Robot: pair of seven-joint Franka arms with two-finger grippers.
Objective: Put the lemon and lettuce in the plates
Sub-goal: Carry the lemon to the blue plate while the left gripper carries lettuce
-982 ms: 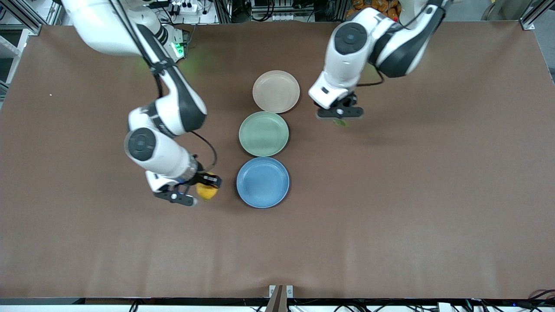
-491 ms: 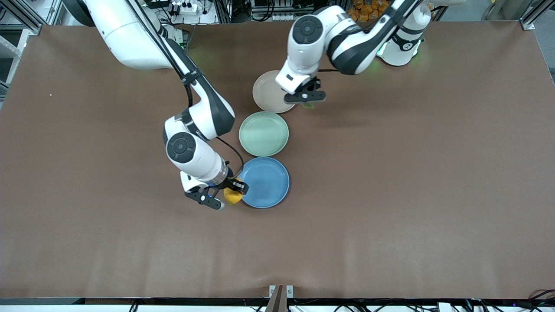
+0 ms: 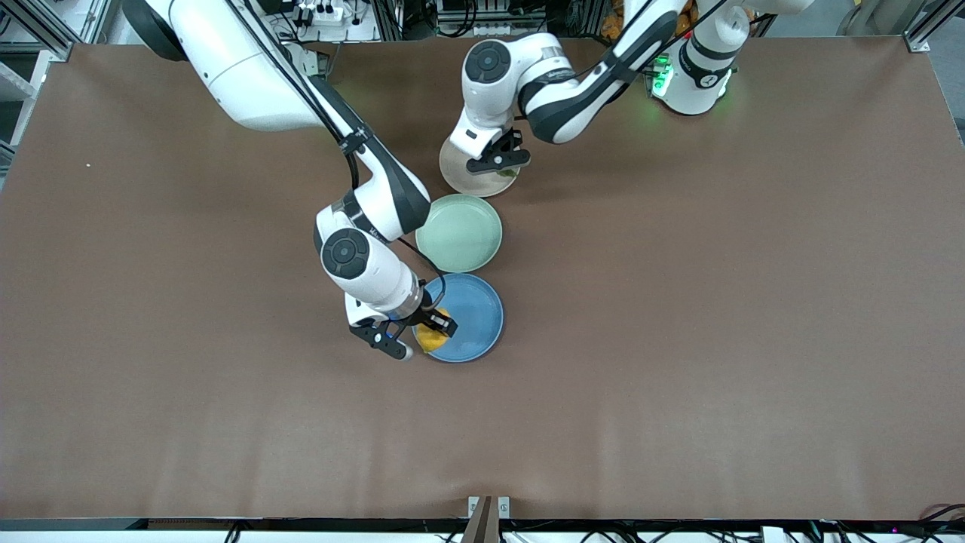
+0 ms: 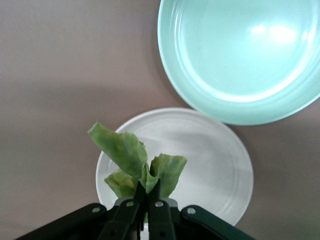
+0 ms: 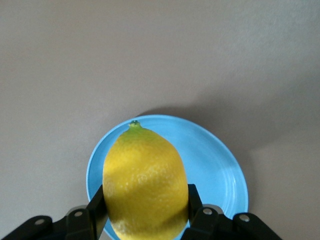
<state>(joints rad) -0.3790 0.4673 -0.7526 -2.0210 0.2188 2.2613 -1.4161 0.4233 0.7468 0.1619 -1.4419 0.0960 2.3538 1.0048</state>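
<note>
My right gripper (image 3: 427,332) is shut on the yellow lemon (image 3: 431,338) and holds it over the rim of the blue plate (image 3: 475,317) at the right arm's end. In the right wrist view the lemon (image 5: 145,182) sits between the fingers above the blue plate (image 5: 220,170). My left gripper (image 3: 503,167) is shut on the green lettuce (image 3: 507,173) over the beige-pink plate (image 3: 464,175). In the left wrist view the lettuce (image 4: 137,162) hangs from the closed fingers above that plate (image 4: 210,165).
A pale green plate (image 3: 458,232) lies between the blue and beige-pink plates; it also shows in the left wrist view (image 4: 240,55). The three plates form a line down the middle of the brown table (image 3: 716,302).
My right gripper has carried the lemon from beside the blue plate to over its rim. My left gripper has carried the lettuce toward the right arm's end, to over the beige-pink plate.
</note>
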